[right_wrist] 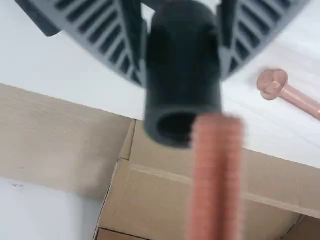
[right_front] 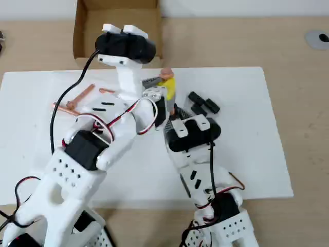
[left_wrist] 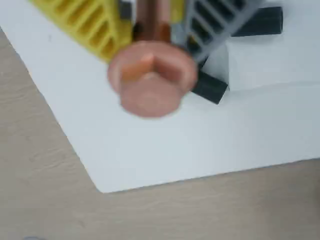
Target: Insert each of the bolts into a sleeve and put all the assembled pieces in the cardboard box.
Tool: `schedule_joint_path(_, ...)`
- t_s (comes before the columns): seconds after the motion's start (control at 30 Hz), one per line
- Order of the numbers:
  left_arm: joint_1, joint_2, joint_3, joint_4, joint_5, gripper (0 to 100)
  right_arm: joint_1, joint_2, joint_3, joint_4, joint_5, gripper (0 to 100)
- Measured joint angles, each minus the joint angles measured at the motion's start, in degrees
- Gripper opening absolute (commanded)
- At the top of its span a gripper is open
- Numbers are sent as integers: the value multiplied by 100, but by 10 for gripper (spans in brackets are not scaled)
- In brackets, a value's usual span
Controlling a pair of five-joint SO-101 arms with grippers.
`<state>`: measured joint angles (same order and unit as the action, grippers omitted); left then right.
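Left gripper (left_wrist: pixel 152 25): yellow and grey fingers (left_wrist: pixel 90 25) closed on the shank of a copper bolt (left_wrist: pixel 152 80), gripped just behind its flanged hex head, head pointing away from the fingers.

Right gripper (right_wrist: pixel 182 75): grey fingers (right_wrist: pixel 100 40) clamped on a black sleeve (right_wrist: pixel 182 90), a short tube whose open bore faces outward.

The bolt's threaded end sits at the sleeve's mouth, off-centre and overlapping the rim; cannot tell whether it has entered.

Both pieces are held above the white sheet (right_front: pixel 247 154), mid-surface.

Spare sleeves (right_front: pixel 203 103) lie on the sheet near the grippers. Loose bolts (right_front: pixel 77 100) lie on the left arm's side.

Cardboard box (right_front: pixel 118 31) stands on the wooden surface (right_front: pixel 298 77) at the sheet's far edge.
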<state>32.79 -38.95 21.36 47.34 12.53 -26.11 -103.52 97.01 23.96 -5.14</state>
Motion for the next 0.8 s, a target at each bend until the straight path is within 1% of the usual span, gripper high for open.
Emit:
schedule_joint_path(0.27,0,0,35,-18,0,6,0,0,0,0,0,12)
schedule_joint_path(0.37,0,0,123,-62,-193,6,0,0,0,0,0,12)
schedule_joint_path(0.47,0,0,413,-290,-316,6,0,0,0,0,0,12)
schedule_joint_path(0.67,0,-9,985,-1029,-695,6,9,0,0,9,0,12)
schedule_joint_path(0.8,0,-9,1002,-1196,-747,6,9,0,0,9,0,12)
